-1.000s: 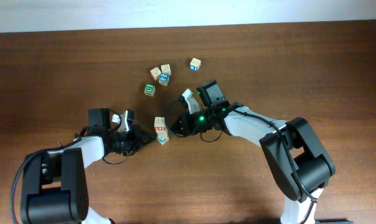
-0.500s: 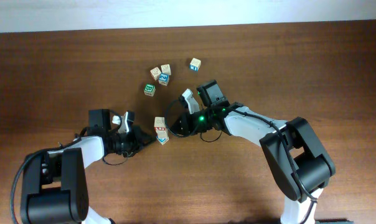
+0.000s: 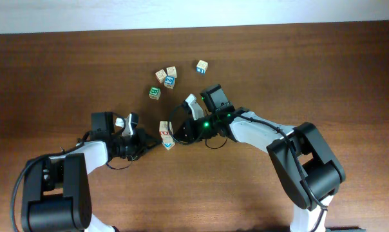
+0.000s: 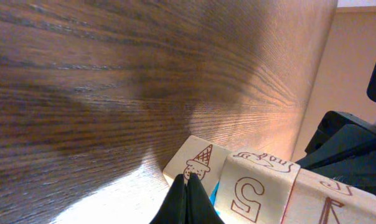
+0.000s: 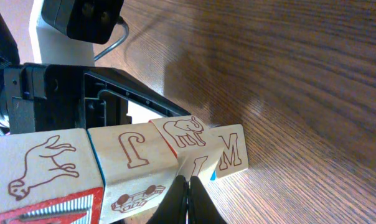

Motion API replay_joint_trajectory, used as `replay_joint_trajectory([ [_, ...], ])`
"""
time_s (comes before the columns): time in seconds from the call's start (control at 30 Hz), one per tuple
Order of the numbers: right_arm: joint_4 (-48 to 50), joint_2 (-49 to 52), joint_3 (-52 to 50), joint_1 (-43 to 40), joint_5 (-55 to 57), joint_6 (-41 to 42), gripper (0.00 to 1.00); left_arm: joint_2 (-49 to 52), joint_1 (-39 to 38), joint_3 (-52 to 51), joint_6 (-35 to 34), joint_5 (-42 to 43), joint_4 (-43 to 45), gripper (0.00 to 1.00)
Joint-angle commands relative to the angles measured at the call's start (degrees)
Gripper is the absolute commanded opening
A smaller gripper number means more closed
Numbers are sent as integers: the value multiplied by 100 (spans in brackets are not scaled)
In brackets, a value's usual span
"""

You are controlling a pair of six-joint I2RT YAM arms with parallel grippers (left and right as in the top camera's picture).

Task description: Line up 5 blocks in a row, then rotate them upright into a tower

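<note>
Wooden blocks [image 3: 165,131] — a stacked tower on the brown table [image 3: 310,64]. Left gripper [image 4: 187,182] and right gripper [image 5: 188,182], both closed and empty, meet it from opposite sides.

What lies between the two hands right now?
A small stack of alphabet blocks, with the left hand on one side and the right hand on the other, both shut; the overhead view shows it.

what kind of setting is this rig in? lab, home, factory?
Probably a lab tabletop rig: left arm and right arm at a wood-grain table, wooden alphabet blocks, pale wall behind.
</note>
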Motion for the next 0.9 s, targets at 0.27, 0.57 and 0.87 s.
replay_joint_trajectory([
  [0.27,-2,46,-20,-505,-273,-63,5,-109,0,35,-118,15,614,0],
  [0.57,-1838,-1397,313,-1917,-136,-1316,32,-625,1045,1766,769,-984,-1646,0],
  [0.87,-6037,-4155,3005,-2387,3191,-2041,82,-2435,1163,3410,1305,-2988,-3709,99],
])
